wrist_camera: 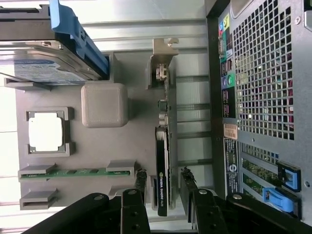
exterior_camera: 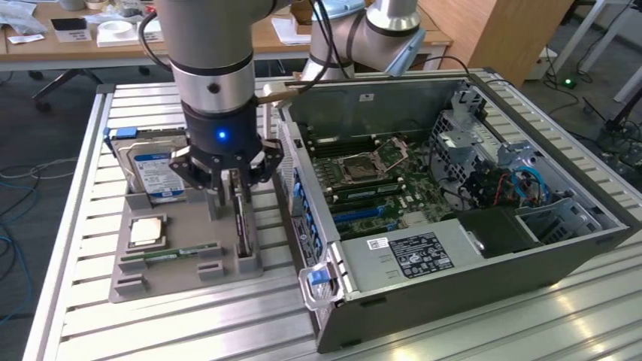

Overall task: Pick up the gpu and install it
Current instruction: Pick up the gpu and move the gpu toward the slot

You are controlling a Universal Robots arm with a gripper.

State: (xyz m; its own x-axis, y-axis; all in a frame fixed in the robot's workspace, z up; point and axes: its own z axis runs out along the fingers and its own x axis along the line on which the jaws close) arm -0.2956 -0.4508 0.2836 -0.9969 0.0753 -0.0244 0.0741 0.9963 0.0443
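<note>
Dark gpu stands on edge in grey tray beside pc case. My gripper directly above it; fingers apart, straddling flat faces, no contact. Card's long axis runs along finger gap.

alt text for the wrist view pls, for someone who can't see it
The open gripper straddles the gpu, which stands on edge in a gray tray, a finger on each side and not touching it. The tray also holds a hard drive, a processor and a RAM stick; a computer case stands beside it.
</note>
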